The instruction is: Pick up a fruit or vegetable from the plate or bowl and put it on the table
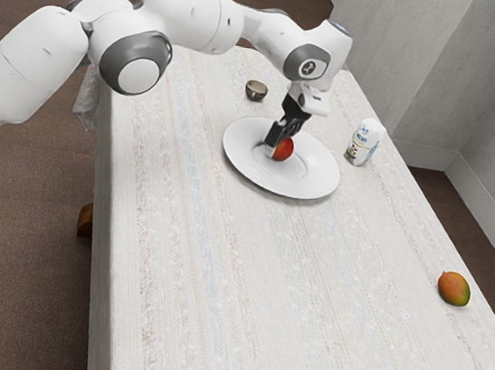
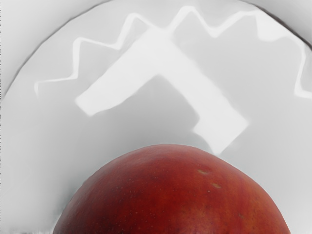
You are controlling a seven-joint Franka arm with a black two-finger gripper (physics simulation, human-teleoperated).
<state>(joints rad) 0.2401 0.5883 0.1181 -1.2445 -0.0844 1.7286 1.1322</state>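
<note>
The black gripper (image 1: 280, 140) reaches down over the white plate (image 1: 312, 180), right at a red, apple-like fruit (image 1: 284, 150). The gripper covers part of the fruit on the exterior view's left side, and how it stands around the fruit cannot be made out. In the wrist view the red fruit (image 2: 170, 190) is large at the lower edge, close under the hand. Behind it spreads the pale plate (image 2: 39, 146) with white reflections.
A small bowl (image 1: 256, 90) stands beyond the plate, near the arm. A white carton (image 1: 363, 143) is beside the plate toward the exterior view's right. Farther along the cloth-covered table (image 1: 261, 287), a mango (image 1: 454, 288) lies near the edge.
</note>
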